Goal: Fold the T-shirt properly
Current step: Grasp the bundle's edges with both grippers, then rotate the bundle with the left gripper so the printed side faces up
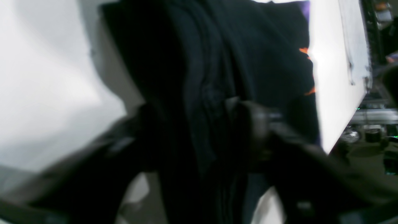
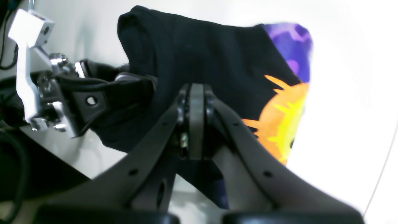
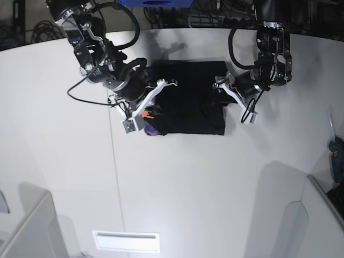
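Note:
The black T-shirt lies folded into a rough rectangle on the white table. Its purple, orange and yellow print shows at the turned-up left edge, large in the right wrist view. My right gripper is at that left edge; in its own view it is shut and empty, with black cloth lying under it. My left gripper is at the shirt's right edge, and also shows in the right wrist view. In its blurred own view, dark cloth runs between its fingers.
A thin seam runs down the table left of the shirt. A white slot plate sits near the front edge. Grey partitions stand at the front left and front right. Cables and a blue box lie behind the table.

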